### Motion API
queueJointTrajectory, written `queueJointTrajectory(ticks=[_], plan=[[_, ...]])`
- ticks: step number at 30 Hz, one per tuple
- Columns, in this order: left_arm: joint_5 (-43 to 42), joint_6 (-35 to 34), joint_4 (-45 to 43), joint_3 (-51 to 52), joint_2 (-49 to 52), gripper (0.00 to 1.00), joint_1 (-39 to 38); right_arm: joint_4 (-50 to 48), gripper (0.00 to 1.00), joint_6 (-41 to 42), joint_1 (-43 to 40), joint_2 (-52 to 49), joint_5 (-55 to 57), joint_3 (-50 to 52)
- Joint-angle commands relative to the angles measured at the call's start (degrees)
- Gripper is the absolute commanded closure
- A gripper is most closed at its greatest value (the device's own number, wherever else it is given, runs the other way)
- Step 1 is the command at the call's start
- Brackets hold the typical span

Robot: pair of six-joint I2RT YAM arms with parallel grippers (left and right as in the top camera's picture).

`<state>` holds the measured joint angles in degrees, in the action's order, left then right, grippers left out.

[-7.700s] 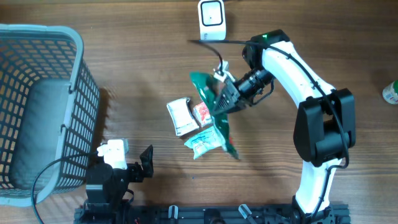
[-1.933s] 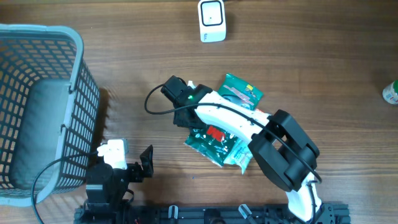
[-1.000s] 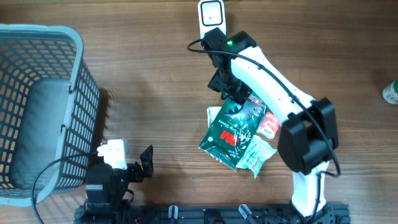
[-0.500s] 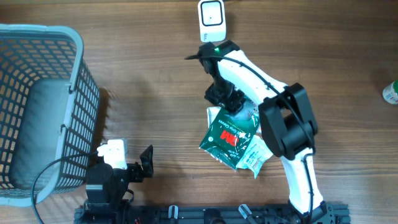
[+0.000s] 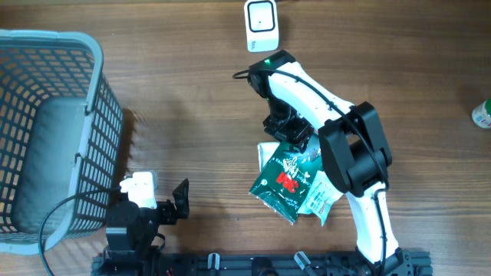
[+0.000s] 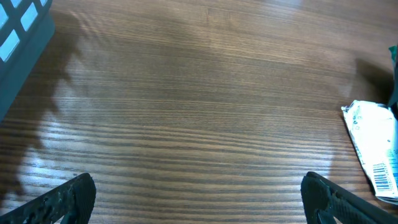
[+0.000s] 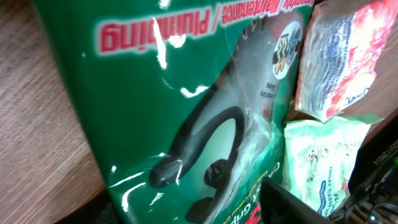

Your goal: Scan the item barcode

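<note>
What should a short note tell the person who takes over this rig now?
Left gripper: open, empty, parked away from the items.
Right gripper: down on the top edge of the green package; grip unclear.
Items: green package lies on other packets mid-table; scanner stands at the far edge.
Done: nothing is at the scanner.
Left: lift an item, show its barcode to the scanner.

A glossy green packet (image 7: 174, 93) lies on the wooden table (image 7: 37, 143), a red-and-white pouch (image 7: 339, 56) and pale green sachet (image 7: 317, 165) beside it.
</note>
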<state>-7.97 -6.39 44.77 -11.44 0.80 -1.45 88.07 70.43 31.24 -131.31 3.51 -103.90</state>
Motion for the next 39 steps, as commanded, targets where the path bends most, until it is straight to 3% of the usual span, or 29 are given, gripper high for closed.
queueJointTrajectory(ticks=[1,8,9,10,12,14,16,19,23,30,35,39], plan=[[0.11,-0.5,-0.13,0.26,-0.42,0.0,-0.15,-0.81,0.27,0.13,0.26,-1.6,0.85,3.48],[0.11,-0.5,-0.13,0.26,-0.42,0.0,-0.15,-5.77,0.27,0.13,0.24,-1.6,-0.11,9.94],[0.11,-0.5,-0.13,0.26,-0.42,0.0,-0.15,-6.6,0.32,0.11,0.31,-1.6,-0.24,10.93],[0.11,-0.5,-0.11,0.26,-0.42,0.0,-0.15,-7.32,0.45,0.13,0.31,-1.6,-0.5,11.82],[0.11,-0.5,-0.13,0.26,-0.42,0.0,-0.15,-8.35,0.62,0.22,0.31,-1.6,-1.03,13.2],[0.11,-0.5,-0.13,0.26,-0.42,0.0,-0.15,-9.4,0.7,0.22,0.31,-1.6,-1.18,14.49],[0.11,-0.5,-0.11,0.26,-0.42,0.0,-0.15,-11.1,0.95,0.11,0.28,-1.6,-1.2,16.09],[0.11,-0.5,-0.13,0.26,-0.42,0.0,-0.15,-11.41,0.95,-2.01,0.28,-1.51,-1.16,15.54],[0.11,-0.5,-0.13,0.26,-0.42,0.0,-0.15,-5.05,0.96,-5.27,0.28,-0.07,0.31,7.15],[0.11,-0.5,-0.13,0.26,-0.42,0.0,-0.15,2.95,0.95,-20.04,-0.35,8.31,-2.62,-9.92],[0.11,-0.5,-0.13,0.26,-0.42,0.0,-0.15,3.13,0.96,-41.51,-0.31,13.73,-12.15,-10.6],[0.11,-0.5,-0.13,0.26,-0.42,0.0,-0.15,-4.59,0.95,-62.1,-0.31,15.06,-36.81,-10.58]])
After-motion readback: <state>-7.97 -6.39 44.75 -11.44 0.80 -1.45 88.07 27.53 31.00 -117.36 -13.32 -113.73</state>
